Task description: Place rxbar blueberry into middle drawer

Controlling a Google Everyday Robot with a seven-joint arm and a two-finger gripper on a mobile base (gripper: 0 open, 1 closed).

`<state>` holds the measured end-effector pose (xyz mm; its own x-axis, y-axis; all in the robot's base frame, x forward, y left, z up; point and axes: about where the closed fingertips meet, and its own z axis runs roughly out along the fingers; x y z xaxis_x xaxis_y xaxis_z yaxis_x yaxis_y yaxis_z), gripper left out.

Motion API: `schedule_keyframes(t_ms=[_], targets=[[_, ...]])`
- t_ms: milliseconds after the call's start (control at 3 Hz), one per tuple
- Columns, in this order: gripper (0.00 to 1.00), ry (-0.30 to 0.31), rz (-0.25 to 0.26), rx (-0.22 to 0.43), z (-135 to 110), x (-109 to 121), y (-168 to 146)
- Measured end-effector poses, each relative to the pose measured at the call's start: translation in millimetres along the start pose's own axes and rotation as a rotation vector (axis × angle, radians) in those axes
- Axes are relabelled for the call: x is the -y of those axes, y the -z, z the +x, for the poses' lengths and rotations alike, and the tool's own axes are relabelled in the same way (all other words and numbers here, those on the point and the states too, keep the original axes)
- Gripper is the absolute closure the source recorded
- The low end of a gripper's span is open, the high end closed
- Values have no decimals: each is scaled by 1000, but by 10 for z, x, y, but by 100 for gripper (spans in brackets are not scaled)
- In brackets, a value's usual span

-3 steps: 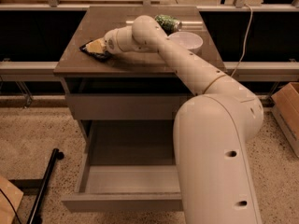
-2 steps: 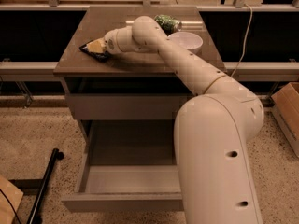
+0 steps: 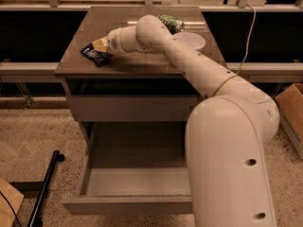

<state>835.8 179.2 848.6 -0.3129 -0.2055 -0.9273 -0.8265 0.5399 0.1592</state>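
Dark navy foil is seen at the upper left of the frame, where the rxbar blueberry is tilted up just over the glossy brown tabletop, near its left front corner. The gripper is set at the bar's upper right end, over the wrapper. How far it is opened, and whether the bar is held, cannot be told. The middle drawer stands pulled out at the lower centre. A green can and a white bowl are seen beyond the arm, at upper centre.
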Motion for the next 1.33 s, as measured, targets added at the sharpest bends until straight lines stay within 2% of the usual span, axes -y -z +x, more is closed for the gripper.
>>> schedule_keyframes(t_ms=[667, 1000, 1333], targets=[[100, 15, 78, 9, -69, -125, 627], [100, 34, 100, -15, -16, -265, 1038], [100, 72, 87, -32, 115, -491, 1507]])
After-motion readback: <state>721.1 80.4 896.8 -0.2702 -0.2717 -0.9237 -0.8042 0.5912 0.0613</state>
